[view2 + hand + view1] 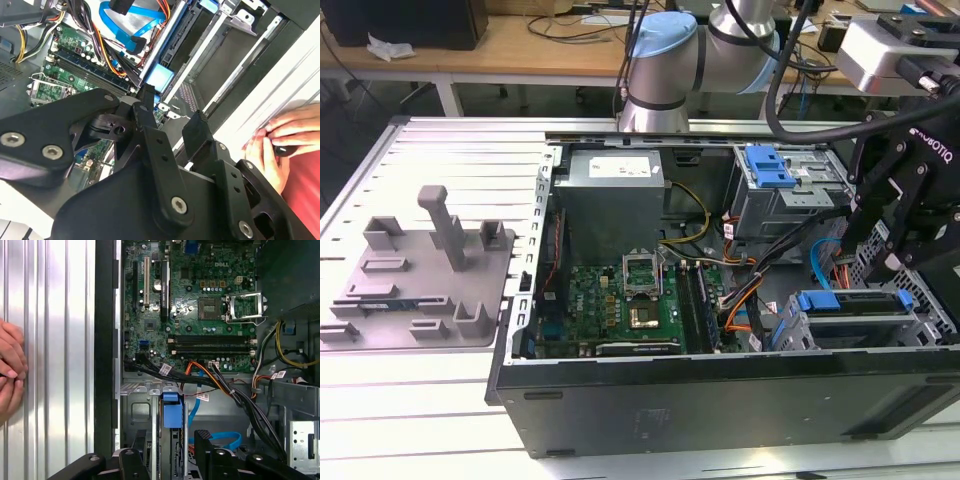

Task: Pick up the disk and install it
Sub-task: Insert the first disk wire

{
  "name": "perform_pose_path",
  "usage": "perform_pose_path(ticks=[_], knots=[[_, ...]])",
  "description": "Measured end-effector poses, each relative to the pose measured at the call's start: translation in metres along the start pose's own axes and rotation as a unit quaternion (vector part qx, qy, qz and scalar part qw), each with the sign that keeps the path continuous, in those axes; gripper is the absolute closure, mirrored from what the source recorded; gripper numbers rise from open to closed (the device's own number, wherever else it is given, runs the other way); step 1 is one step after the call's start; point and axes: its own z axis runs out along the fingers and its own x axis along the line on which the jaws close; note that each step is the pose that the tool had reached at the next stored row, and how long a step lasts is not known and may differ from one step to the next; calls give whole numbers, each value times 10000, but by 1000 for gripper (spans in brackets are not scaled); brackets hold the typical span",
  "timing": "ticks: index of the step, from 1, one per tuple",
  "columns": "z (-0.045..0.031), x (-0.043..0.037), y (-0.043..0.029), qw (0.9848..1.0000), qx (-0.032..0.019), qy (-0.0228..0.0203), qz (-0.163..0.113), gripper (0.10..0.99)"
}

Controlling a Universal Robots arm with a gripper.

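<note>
- End effector [882, 250] hangs over the open computer case [720, 400] at about three o'clock in the exterior view. It is released: in both wrist views its two black fingers [202, 440] stand apart and grasp nothing.
- Disk [855, 303] stands on edge in the drive cage [920, 330], at four o'clock of the case interior, with blue rail pieces at both its ends.
- The end effector is just above the disk; whether a finger touches it cannot be told.
- In the first wrist view the blue end tab [172, 410] of the disk's rail lies in line with the gap between the fingers.
- Motherboard [620, 300] lies flat in the case at eight o'clock of the interior, with the grey power-supply box [615, 185] at ten o'clock.
- A blue latch [767, 165] sits on the upper cage at one o'clock.
- Orange, blue and black cables [750, 290] run across the middle, between motherboard and drive cage.
- A grey fixture plate [420, 280] rests on the ribbed metal counter [420, 150], at nine o'clock of the case and apart from it.
- A person's hand [10, 365] rests on the counter near the case's outer wall.
</note>
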Motion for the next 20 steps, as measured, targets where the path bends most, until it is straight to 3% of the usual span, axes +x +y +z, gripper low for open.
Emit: perform_pose_path(ticks=[2,4,5,12,13,14,15,17,20], knots=[[-1,-58,-1,10000,0,68,2,584],[-3,-154,0,9998,0,203,6,584],[-4,-199,0,9997,0,240,7,584],[-9,-601,1,9992,1,390,11,584],[-8,-687,1,9991,1,425,12,584],[-7,-826,2,9988,1,489,13,671],[3,-936,0,9986,9,533,9,671],[13,-1021,-31,9984,62,567,5,671],[23,-1026,-131,9983,71,578,-35,671]])
